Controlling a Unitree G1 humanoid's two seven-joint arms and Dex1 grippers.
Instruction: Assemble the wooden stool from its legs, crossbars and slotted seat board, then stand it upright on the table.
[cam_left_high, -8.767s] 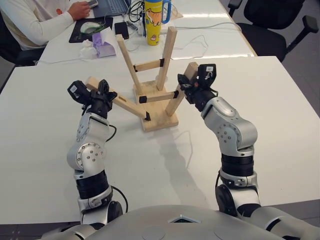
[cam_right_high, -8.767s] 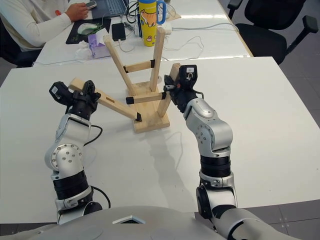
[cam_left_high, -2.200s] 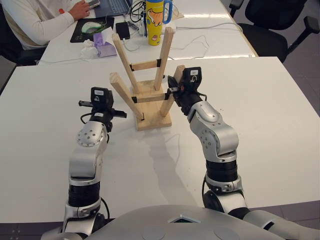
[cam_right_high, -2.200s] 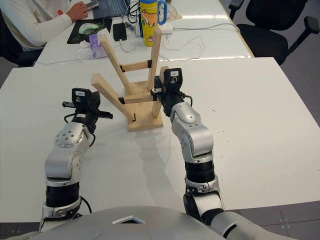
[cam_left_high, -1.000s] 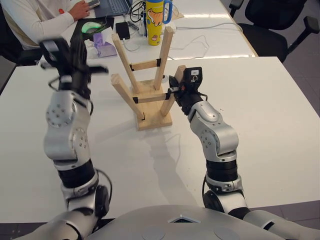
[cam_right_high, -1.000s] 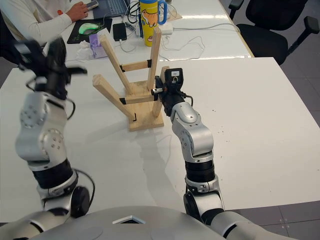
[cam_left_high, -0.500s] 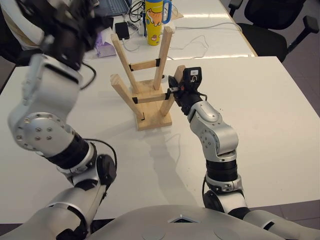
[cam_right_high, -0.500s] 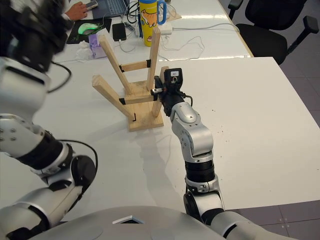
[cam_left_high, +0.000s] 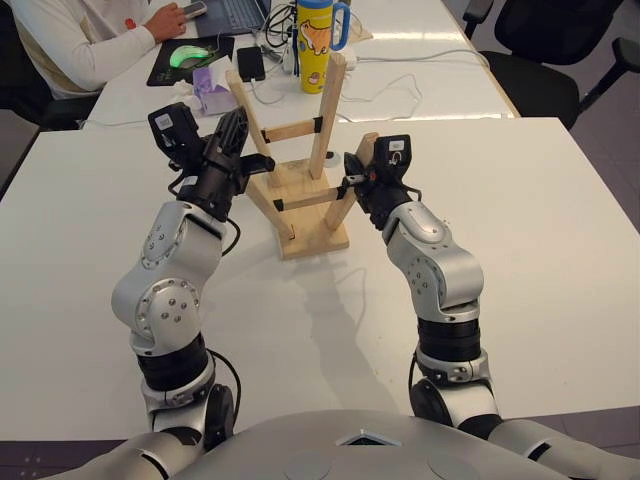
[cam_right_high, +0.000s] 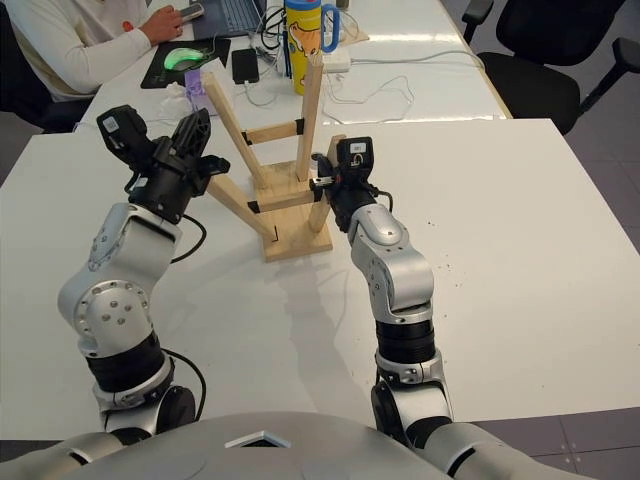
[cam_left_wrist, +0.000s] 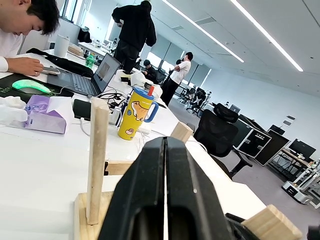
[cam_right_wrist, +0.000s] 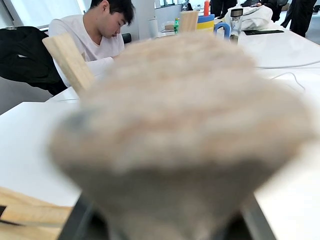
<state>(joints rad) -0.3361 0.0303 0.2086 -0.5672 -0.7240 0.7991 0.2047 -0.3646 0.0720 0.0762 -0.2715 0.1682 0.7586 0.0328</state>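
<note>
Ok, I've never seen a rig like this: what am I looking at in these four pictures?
A humanoid robot with two arms, each ending in a two-finger gripper. The two wide pictures come from cameras in its head, looking down over the arms; the other two from a camera on each wrist. On the table a wooden stool stands upside down, seat board down, legs up. The right gripper is shut on one leg. The left gripper is shut, holding nothing, beside the stool.

White table (cam_left_high: 560, 230) — upturned wooden stool (cam_left_high: 310, 225)
</note>
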